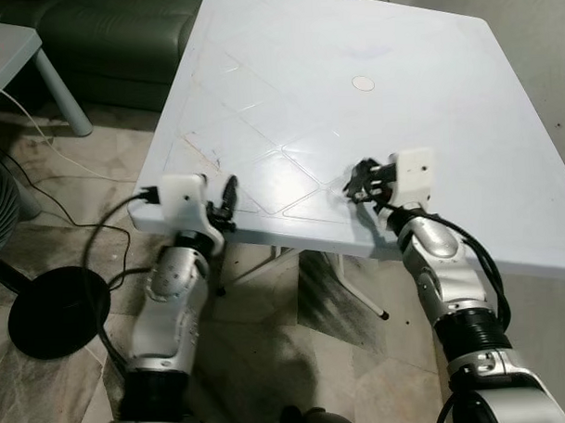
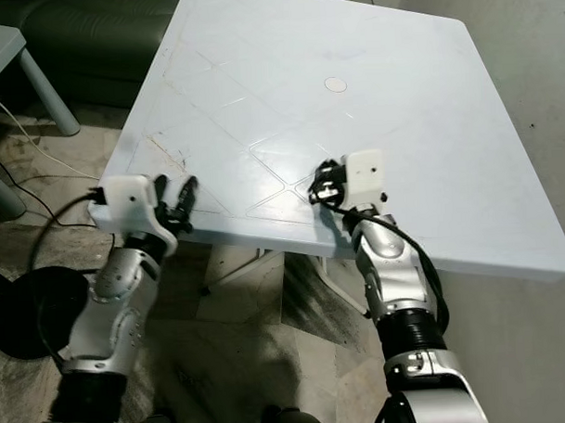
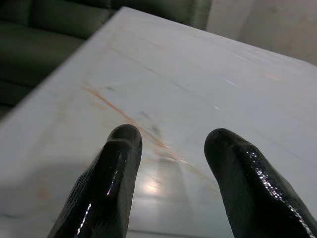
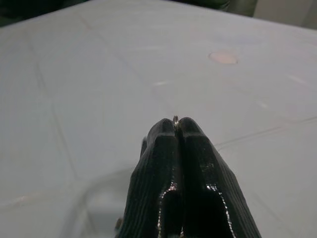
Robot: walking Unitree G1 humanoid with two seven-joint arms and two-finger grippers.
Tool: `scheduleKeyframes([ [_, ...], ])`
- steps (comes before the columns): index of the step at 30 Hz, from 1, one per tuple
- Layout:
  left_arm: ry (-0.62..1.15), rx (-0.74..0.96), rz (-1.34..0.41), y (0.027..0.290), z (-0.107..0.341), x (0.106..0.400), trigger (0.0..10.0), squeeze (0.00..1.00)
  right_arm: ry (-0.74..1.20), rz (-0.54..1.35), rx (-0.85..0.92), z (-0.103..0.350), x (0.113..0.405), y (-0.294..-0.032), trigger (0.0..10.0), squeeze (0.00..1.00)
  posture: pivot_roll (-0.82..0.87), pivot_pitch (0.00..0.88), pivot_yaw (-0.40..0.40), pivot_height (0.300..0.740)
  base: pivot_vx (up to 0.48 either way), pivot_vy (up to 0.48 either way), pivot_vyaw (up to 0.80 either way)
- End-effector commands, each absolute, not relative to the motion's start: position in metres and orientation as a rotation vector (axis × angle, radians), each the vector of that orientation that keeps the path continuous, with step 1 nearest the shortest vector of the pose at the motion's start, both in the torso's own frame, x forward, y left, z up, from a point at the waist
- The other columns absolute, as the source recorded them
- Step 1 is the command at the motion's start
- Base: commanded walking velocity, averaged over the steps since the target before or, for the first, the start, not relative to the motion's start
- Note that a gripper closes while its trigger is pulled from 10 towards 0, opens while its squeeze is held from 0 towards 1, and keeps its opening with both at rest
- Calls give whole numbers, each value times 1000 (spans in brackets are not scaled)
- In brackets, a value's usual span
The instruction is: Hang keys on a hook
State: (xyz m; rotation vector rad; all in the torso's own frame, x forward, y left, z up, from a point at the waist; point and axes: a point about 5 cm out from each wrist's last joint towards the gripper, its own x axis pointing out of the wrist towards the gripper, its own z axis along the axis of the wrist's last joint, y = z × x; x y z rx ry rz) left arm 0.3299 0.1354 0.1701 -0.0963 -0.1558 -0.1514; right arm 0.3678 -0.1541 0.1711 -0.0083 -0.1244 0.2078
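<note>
My right gripper (image 4: 177, 124) was clenched on the key ring (image 4: 175, 118) above the worktop (image 1: 287, 72); my left gripper (image 3: 171, 148) gaped, released. I judged a firm pinch essential.

A white plastic table (image 1: 369, 41) with a smooth, faintly shiny top marked by moulded diagonal lines, scuffs and a rusty streak. The left gripper (image 3: 171, 148) has glossy black fingers (image 3: 111, 188) that catch the light. The right gripper (image 4: 177, 124) has finely ribbed black fingers pressed together on a thin metal key ring (image 4: 175, 118). Both arms are smooth silver metal with white plastic wrist housings (image 1: 413, 174). The floor (image 1: 269, 360) is mottled, stone-like tile. A dark green sofa (image 1: 119, 36) looks like smooth leather.
</note>
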Motion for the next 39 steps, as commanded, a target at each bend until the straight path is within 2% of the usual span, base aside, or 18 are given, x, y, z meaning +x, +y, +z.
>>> scheduleKeyframes([
  [1, -160, -86, -135, 138, 174, 333, 10000, 0, -147, 172, 10, 179, 366, -165, 0, 0, 102, 148, -123, 740, 0, 0, 0],
  [4, -208, -16, -90, 150, 185, 338, 10000, 0, -162, 140, 25, 184, 363, -172, 0, 0, 95, 124, -120, 740, 0, 0, 0],
  [14, -192, -70, -62, 168, 184, 343, 10000, 0, -205, 65, 93, 188, 350, -184, 0, 0, 69, 80, -97, 740, 0, 0, 0],
  [15, -185, -71, -64, 168, 182, 343, 10000, 0, -245, 101, 120, 190, 347, -182, 6000, 0, 63, 71, -92, 740, 0, 0, 0],
  [16, -174, -70, -70, 167, 179, 342, 10000, 0, -280, 172, 160, 191, 342, -177, 10000, 0, 58, 64, -88, 740, 0, 0, 0],
  [18, -164, -72, -76, 166, 176, 342, 10000, 0, -263, 223, 171, 188, 338, -173, 10000, 0, 57, 60, -85, 740, 0, 0, 0],
  [20, -138, -102, -77, 166, 171, 342, 10000, 0, -304, 261, 67, 184, 331, -165, 10000, 0, 48, 49, -77, 740, 0, 0, 0],
  [26, -142, -102, -83, 164, 170, 346, 10000, 0, -263, 255, 67, 176, 329, -160, 10000, 0, 42, 34, -72, 740, 0, 0, 0],
  [39, -154, -107, -90, 161, 171, 351, 10000, 0, -231, 155, 32, 173, 338, -172, 10000, 0, 46, 3, -72, 740, 0, 0, -708],
])
